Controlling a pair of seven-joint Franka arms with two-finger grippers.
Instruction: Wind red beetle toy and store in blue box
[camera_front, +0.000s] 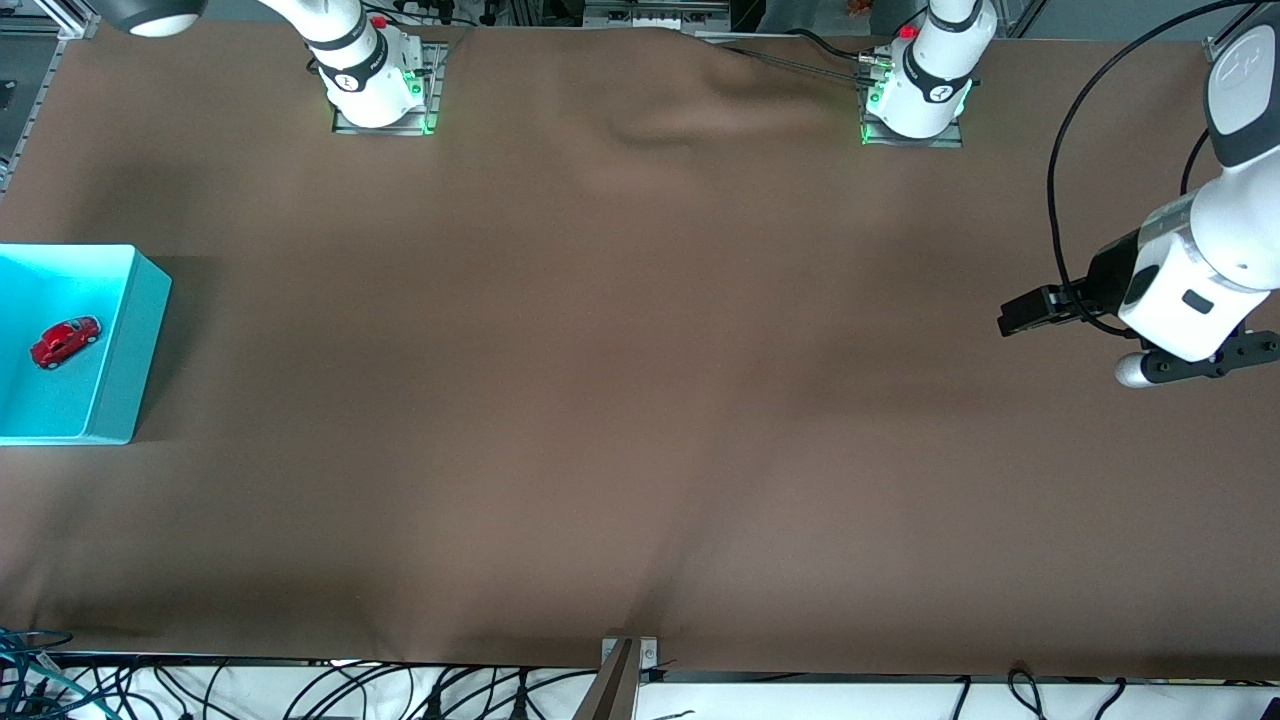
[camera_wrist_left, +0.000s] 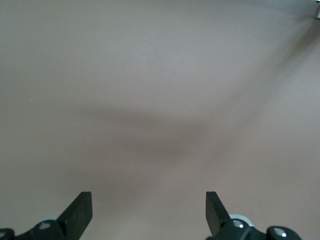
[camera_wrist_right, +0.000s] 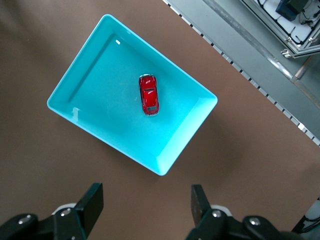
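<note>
Red beetle toy (camera_wrist_right: 149, 94) lies in blue box (camera_wrist_right: 181, 132)

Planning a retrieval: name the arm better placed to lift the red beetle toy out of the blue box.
Right. Its pincer is open, looking down on the red beetle toy in the blue box; the left pincer is over bare cloth.

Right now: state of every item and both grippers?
red beetle toy: on its wheels on the floor of the blue box, free of both grippers.
blue box: open-topped, upright on the table at the right arm's end, holding only the toy.
right gripper: open, empty, high above the table beside the box.
left gripper: open, empty, over bare brown table cover at the left arm's end; arm waits.
</note>
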